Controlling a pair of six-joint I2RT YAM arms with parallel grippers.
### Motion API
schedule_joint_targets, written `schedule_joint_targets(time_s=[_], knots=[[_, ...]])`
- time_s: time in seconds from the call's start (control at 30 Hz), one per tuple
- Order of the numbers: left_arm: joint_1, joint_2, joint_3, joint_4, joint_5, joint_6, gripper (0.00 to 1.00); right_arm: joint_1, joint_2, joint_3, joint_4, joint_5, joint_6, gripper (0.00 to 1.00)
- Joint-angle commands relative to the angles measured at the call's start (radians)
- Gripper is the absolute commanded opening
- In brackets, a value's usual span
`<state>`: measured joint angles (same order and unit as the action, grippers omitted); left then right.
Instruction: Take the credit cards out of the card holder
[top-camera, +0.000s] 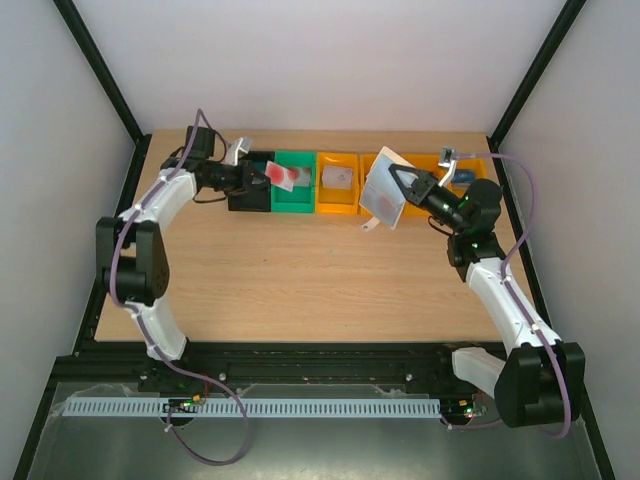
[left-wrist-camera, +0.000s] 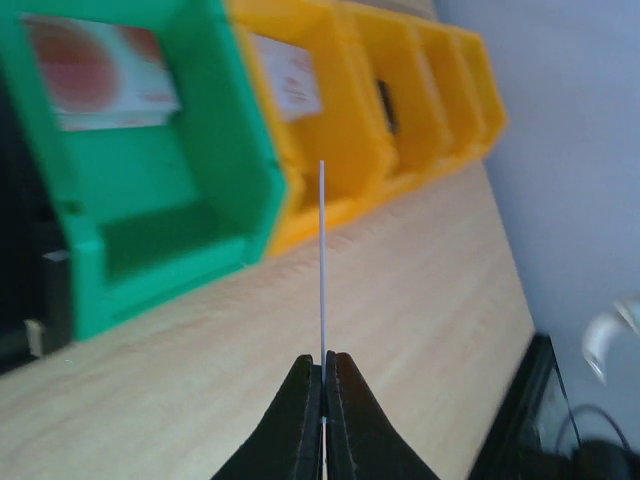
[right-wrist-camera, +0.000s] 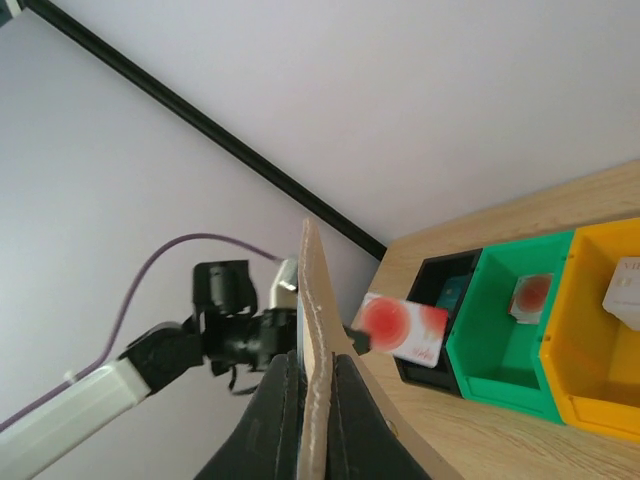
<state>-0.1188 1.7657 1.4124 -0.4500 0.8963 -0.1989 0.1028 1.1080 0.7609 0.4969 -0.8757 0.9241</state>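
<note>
**Student:** Why is the card holder (top-camera: 385, 190) up in the air and not flat on the desk (top-camera: 300, 290)?

**Tutor:** The right pincer (right-wrist-camera: 312, 360) is closed on one edge of it and holds it raised over the orange bins (top-camera: 338, 207), toward the right of the row. Held this way, it is presumably steady and within the other arm's reach when a card is drawn out. The wrist view shows it edge-on, so whether any cards remain inside cannot be told.

**Student:** And the left arm?

**Tutor:** The left pincer (left-wrist-camera: 322, 365) is pinched tight on a white-and-red card (right-wrist-camera: 405, 330). It grips one edge, and the rest of the card sticks out free, well apart from the holder. The card hangs about where the black bin (top-camera: 248, 198) meets the green bin (top-camera: 293, 200), at the left end of the row.

**Student:** Why there?

**Tutor:** Sorting is the likely reason. The green bin holds a similar red-marked card (right-wrist-camera: 530, 295), the black bin holds a teal card (right-wrist-camera: 452, 293), and one orange bin holds a pale card (top-camera: 340, 178). The next move is probably a release over the matching bin. A thin card pinched at one edge may tilt as it falls and catch on a rim.
</note>
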Motion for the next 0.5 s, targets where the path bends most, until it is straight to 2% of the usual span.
schedule_joint_targets(time_s=[0.0, 0.33, 0.47], knots=[[0.001, 0.134, 0.091, 0.126, -0.136, -0.170, 0.02, -0.003, -0.041, 0.009, -0.026, 0.004, -0.048, 0.02], [-0.049, 0.366, 0.348, 0.125, -0.206, -0.232, 0.02, -0.003, -0.050, 0.008, -0.031, -0.002, -0.063, 0.02], [-0.062, 0.415, 0.391, 0.109, -0.241, -0.247, 0.02, -0.003, -0.051, 0.006, -0.029, -0.003, -0.063, 0.02]])
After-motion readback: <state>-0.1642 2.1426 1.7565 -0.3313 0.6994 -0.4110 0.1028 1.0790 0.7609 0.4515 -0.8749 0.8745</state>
